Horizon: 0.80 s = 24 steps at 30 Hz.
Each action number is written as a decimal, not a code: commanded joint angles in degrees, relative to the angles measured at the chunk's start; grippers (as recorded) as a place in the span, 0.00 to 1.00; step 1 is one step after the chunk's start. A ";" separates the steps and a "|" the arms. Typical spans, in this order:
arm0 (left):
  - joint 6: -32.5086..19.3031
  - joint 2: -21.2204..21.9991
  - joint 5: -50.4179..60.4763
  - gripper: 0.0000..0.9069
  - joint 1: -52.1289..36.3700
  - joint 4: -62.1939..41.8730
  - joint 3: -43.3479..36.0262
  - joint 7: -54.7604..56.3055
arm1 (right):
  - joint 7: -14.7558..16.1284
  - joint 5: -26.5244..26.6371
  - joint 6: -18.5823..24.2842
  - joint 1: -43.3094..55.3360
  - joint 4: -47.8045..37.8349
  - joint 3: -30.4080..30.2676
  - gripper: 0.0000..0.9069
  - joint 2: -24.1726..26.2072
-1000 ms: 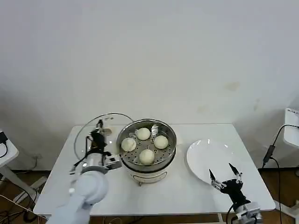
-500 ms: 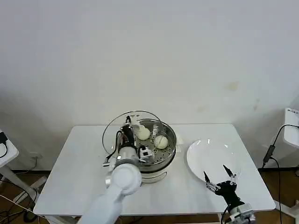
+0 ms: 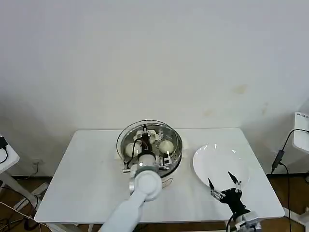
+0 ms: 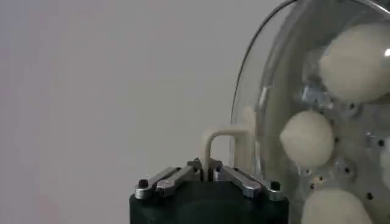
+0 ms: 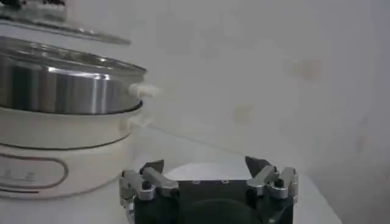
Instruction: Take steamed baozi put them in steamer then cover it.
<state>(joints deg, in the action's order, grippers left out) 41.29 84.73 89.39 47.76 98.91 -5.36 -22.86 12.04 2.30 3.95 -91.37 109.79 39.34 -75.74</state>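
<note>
We see the cover [image 3: 150,140], a round clear glass lid, held just above the steamer [image 3: 175,157] in the middle of the white desk [image 3: 87,164]. In the right wrist view there is a thin gap between the cover [image 5: 67,29] and the shiny steamer [image 5: 67,82], so it is not resting on it. Our left hand [image 3: 145,140] reaches over the steamer from the near side and pinches the cover's cream handle [image 4: 220,146] between its fingers. Through the glass we see the steamed baozi [image 3: 166,146] lying inside the steamer on its floor of little holes; in the left wrist view the round cream buns [image 4: 306,139] sit right behind the glass. The steamer stands on a white cooker base [image 5: 61,158]. To the right of the steamer lies a flat white plate [image 3: 217,162], near it but not touching. Our right hand [image 3: 225,185] hangs over the near edge of the plate, close to the desk's near right corner, with its fingers spread wide and nothing between them.
</note>
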 commanded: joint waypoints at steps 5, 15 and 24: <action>-0.11 2.29 3.74 0.00 -0.27 -4.03 -0.98 -0.32 | 0.04 -0.13 0.28 -0.23 -0.25 -0.27 1.00 -0.24; -0.26 2.98 4.01 0.00 -0.80 -5.16 -0.58 -0.23 | 0.15 0.05 0.44 -0.27 -0.42 -0.64 1.00 -0.35; -0.27 3.69 4.05 0.00 -0.45 -5.07 -0.54 -0.06 | 0.21 0.13 0.50 -0.24 -0.56 -0.93 1.00 -0.43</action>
<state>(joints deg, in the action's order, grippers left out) 41.01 88.03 93.12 47.18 94.15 -5.69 -22.83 12.23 2.42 4.46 -91.65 109.26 38.61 -76.09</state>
